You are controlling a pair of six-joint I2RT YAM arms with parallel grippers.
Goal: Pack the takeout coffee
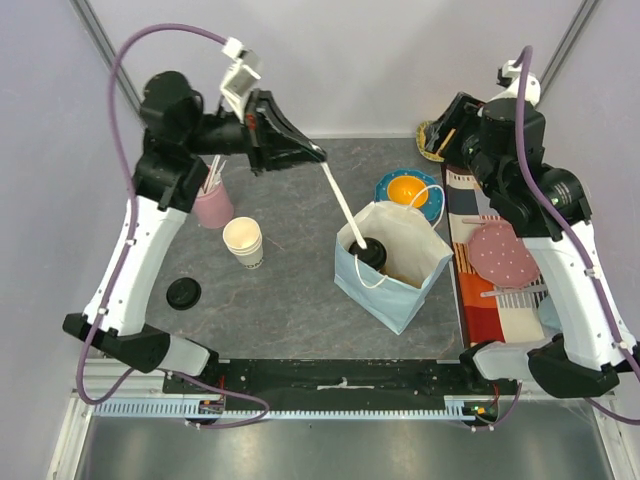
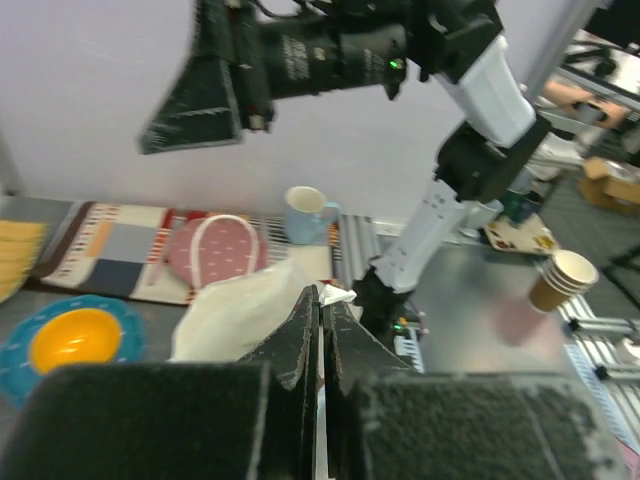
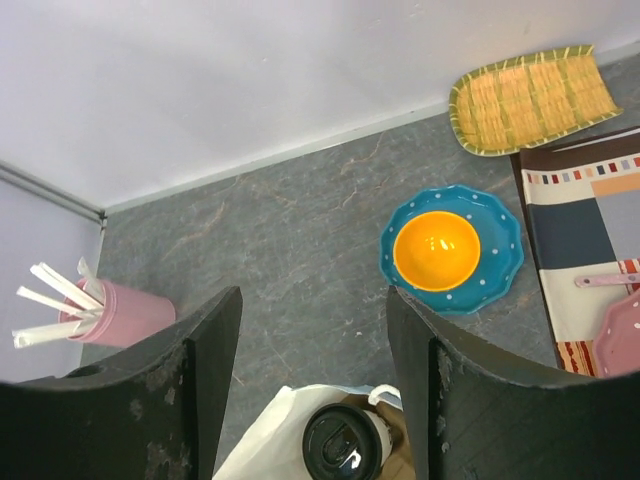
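The takeout coffee (image 1: 370, 252), a white cup with a black lid, stands upright inside the open pale-blue paper bag (image 1: 392, 290) at mid-table. It also shows in the right wrist view (image 3: 345, 446), in the bag (image 3: 268, 440). My left gripper (image 1: 318, 153) is high above the table, left of the bag, shut on a long white stick (image 1: 338, 200) that slants down into the bag's mouth beside the cup. In the left wrist view the gripper (image 2: 322, 292) pinches the stick above the bag (image 2: 240, 310); the cup is hidden there. My right gripper (image 3: 312, 295) is open and empty, high behind the bag (image 1: 447, 128).
A pink cup of white sticks (image 1: 213, 205), stacked lidless cups (image 1: 243, 241) and a loose black lid (image 1: 183, 293) stand at the left. A blue plate with an orange bowl (image 1: 408, 190) sits behind the bag. A patterned mat (image 1: 480, 300) with a pink plate and a woven tray (image 3: 530, 98) lie at the right.
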